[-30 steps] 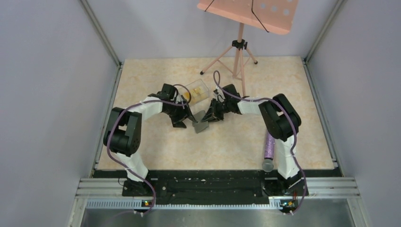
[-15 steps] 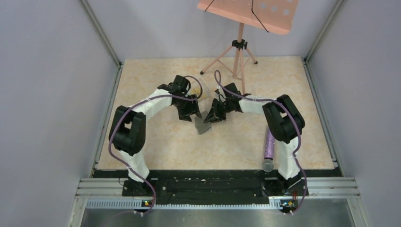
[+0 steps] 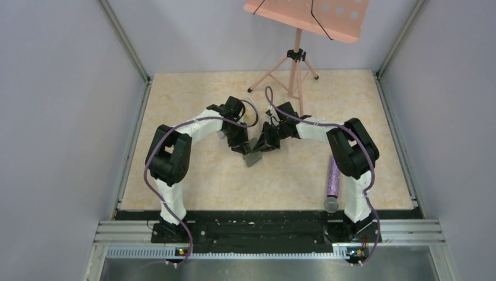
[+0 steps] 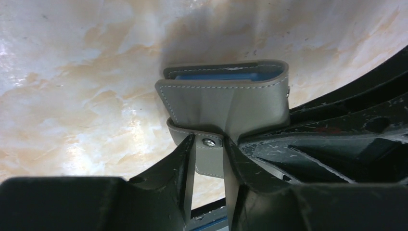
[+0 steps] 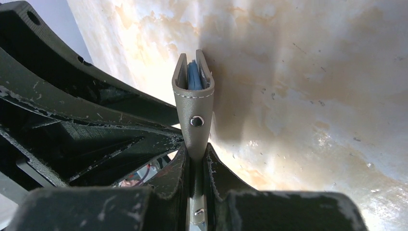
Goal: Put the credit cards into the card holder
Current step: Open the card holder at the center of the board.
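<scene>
At the near side of the desk (image 3: 281, 187), a purple tube (image 3: 333, 182) lies just beside the right arm's base, well apart from the work. At mid-desk both arms converge on the card holder (image 4: 223, 103), which is held on edge close over the surface; contact with the desk cannot be determined. The right fingers (image 5: 214, 168) are clenched almost fully together on one snap tab of the holder. The left fingers (image 4: 186, 156) stand partly apart, bracketing a second snap flap and apparently pressing it from both sides. A blue card (image 4: 219, 76) sits inside the pocket, its edge showing at the mouth. A loose card is visible on the desk by the left gripper. The step in hand appears to be two-handed control of the holder with one card seated. The next move likely calls for one firm grip while the other frees itself for another card. A music stand (image 3: 295, 58) occupies the far edge.
</scene>
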Controlling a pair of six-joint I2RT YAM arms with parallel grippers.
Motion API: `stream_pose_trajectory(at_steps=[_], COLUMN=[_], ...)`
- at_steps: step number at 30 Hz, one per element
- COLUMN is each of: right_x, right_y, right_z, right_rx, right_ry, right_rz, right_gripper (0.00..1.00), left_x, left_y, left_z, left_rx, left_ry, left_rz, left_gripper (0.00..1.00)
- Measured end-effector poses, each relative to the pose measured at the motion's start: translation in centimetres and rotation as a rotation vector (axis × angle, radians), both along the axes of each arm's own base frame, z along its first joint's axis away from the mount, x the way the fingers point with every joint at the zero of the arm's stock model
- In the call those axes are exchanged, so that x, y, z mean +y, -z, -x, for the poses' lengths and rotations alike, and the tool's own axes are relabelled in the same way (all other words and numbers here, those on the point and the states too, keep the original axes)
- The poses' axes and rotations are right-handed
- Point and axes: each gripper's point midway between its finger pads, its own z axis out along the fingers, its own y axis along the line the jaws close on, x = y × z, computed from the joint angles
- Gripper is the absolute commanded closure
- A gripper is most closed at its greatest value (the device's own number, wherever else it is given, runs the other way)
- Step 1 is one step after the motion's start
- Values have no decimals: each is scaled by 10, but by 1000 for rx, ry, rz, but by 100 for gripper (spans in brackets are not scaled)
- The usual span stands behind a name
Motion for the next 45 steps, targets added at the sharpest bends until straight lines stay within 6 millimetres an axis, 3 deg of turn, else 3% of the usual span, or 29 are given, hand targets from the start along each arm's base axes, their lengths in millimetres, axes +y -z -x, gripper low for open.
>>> stream_pose_trajectory(at_steps=[9, 12, 23, 32, 35, 40, 45], right_x=[-3, -2, -2, -15, -16, -17, -17], right_y=[2, 0, -2, -44, -47, -46, -46], right_z=[4, 3, 3, -10, -11, -10, -9], right_rx=[-21, -40, -60, -129, -134, -130, -126], right_ry=[-21, -30, -45, -4, -2, -2, -2], right_rz=[33, 42, 41, -2, -8, -6, -3], right_gripper=[100, 100, 100, 100, 100, 100, 100], left_x=[-1, 1, 3, 67, 73, 73, 66], left_y=[3, 2, 1, 27, 26, 6, -31], left_z=[5, 5, 7, 26, 27, 26, 15], left_rx=[18, 18, 23, 109, 104, 46, -85], left_ry=[8, 4, -28, -118, -125, -132, -141], left_rz=[-20, -37, -32, -230, -238, -154, -17], left_gripper=[75, 83, 83, 81, 72, 38, 32])
